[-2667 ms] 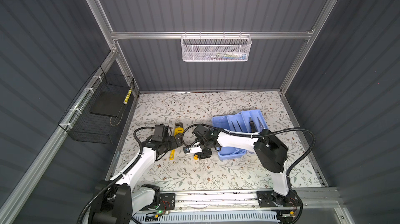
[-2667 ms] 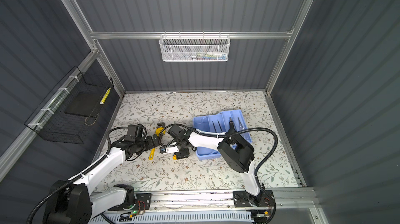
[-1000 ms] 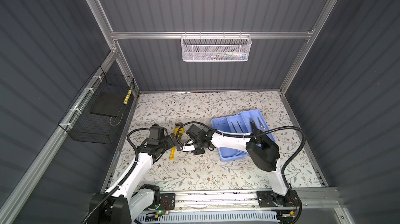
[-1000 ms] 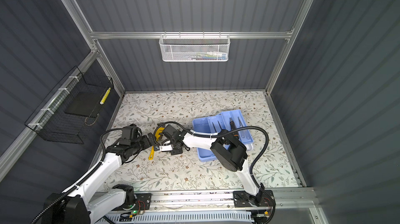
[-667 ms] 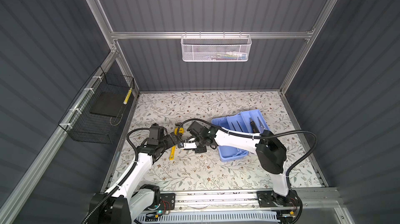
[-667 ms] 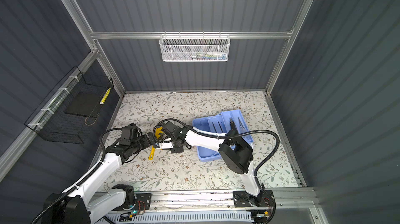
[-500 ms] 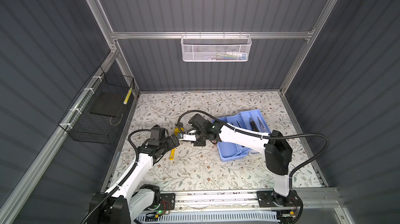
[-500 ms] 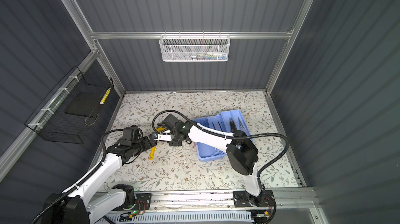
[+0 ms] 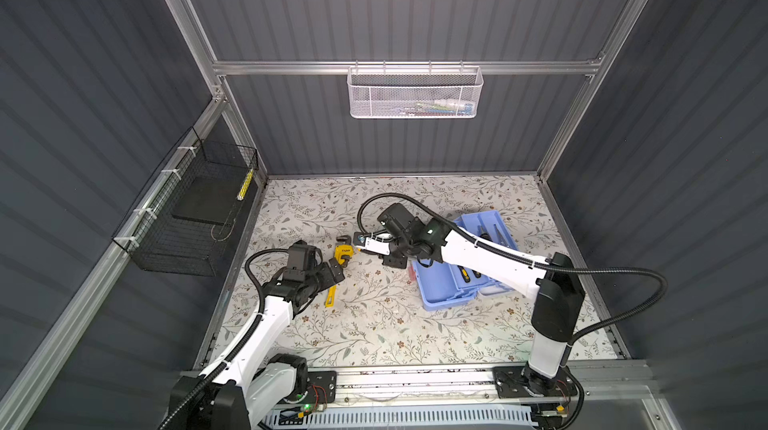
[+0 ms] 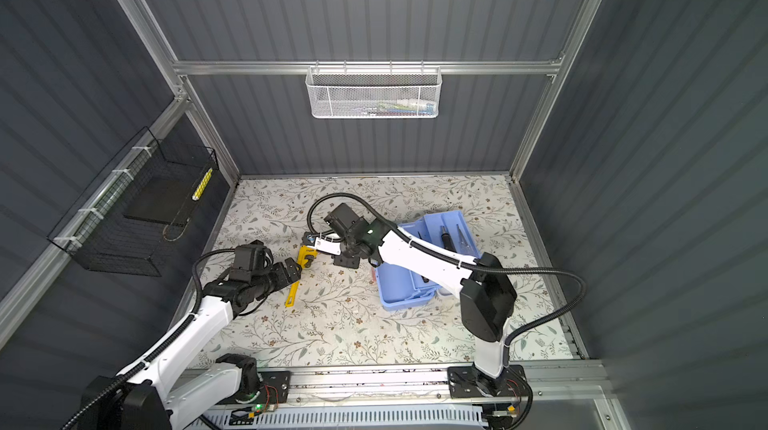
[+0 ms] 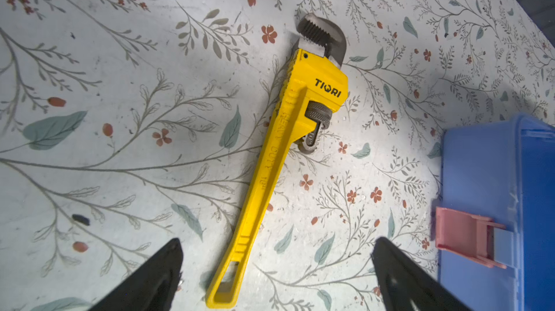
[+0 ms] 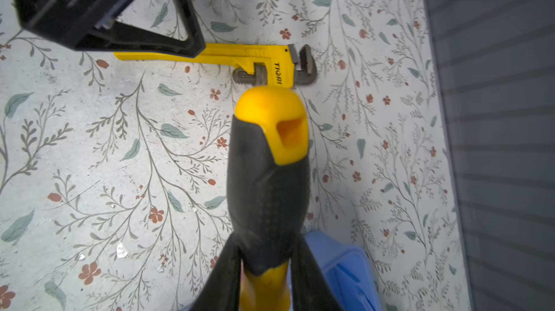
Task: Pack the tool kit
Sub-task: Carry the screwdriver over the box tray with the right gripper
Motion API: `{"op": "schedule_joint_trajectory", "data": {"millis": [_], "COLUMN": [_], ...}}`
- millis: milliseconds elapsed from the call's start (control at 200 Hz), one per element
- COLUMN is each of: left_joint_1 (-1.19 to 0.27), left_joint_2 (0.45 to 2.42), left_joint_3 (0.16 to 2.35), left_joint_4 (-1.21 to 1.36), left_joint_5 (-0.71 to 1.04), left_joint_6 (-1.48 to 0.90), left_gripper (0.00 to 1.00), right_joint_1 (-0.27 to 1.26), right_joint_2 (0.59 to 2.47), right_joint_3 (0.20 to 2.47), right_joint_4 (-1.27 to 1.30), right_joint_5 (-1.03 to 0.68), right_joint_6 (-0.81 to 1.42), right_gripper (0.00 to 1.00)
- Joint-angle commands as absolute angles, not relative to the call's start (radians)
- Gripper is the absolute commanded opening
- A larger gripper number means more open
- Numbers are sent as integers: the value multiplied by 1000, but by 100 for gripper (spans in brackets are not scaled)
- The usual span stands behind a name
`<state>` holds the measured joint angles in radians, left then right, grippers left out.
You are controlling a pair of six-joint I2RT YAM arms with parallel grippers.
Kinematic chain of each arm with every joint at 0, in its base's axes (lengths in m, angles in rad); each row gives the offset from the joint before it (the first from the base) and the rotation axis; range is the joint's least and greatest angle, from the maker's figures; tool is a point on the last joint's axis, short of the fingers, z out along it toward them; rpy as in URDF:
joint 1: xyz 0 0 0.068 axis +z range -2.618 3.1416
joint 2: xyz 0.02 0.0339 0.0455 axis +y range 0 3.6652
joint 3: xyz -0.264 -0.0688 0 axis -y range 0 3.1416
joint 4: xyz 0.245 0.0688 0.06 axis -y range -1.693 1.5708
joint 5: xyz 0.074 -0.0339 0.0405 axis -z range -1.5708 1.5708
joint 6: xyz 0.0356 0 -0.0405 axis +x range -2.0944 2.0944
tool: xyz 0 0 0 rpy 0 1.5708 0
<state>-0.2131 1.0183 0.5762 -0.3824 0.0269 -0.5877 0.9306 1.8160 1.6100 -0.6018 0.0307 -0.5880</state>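
The tool kit's light blue base (image 9: 446, 297) (image 10: 401, 297) stands open at centre right of the floor, its tray (image 9: 494, 218) holding dark screwdrivers (image 10: 444, 237). A yellow pipe wrench (image 9: 337, 266) (image 10: 298, 278) (image 11: 279, 144) lies flat to its left. My left gripper (image 9: 328, 276) (image 11: 277, 245) is open just above the wrench's handle end, which lies between the fingers. My right gripper (image 9: 363, 246) (image 12: 265, 252) is shut on a black-and-yellow screwdriver handle (image 12: 267, 174), held in the air next to the wrench's head (image 12: 303, 63).
A pink latch (image 11: 462, 237) sticks out of the blue base's wall. A white mesh basket (image 9: 413, 93) hangs on the back wall and a black wire basket (image 9: 191, 216) on the left wall. The arms' rail (image 9: 415, 378) runs along the front.
My right gripper has carried the screwdriver away from the front, toward the wrench's head. The left gripper has stayed open over the wrench handle.
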Motion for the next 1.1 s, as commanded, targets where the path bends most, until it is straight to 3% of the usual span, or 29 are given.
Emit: {"op": "schedule_joint_trajectory", "data": {"millis": [0, 395, 710, 1095], "left_joint_1": [-216, -216, -216, -216], "left_joint_2": [1009, 1037, 1053, 1040], "left_joint_3": [559, 554, 552, 542], "left_joint_4": [-377, -330, -314, -318], "left_joint_5": [61, 105, 112, 107], "left_joint_6": [-577, -585, -584, -579], "left_gripper": [100, 100, 100, 100], "right_joint_1": [908, 674, 449, 373], "right_joint_2": [1753, 1605, 1530, 1597], "right_joint_3": [1620, 1586, 1494, 1496], "right_joint_4": [-650, -773, -773, -832], "right_joint_5": [72, 167, 97, 22], "right_joint_6": [-521, -252, -105, -35], "right_gripper": [8, 8, 10, 11]}}
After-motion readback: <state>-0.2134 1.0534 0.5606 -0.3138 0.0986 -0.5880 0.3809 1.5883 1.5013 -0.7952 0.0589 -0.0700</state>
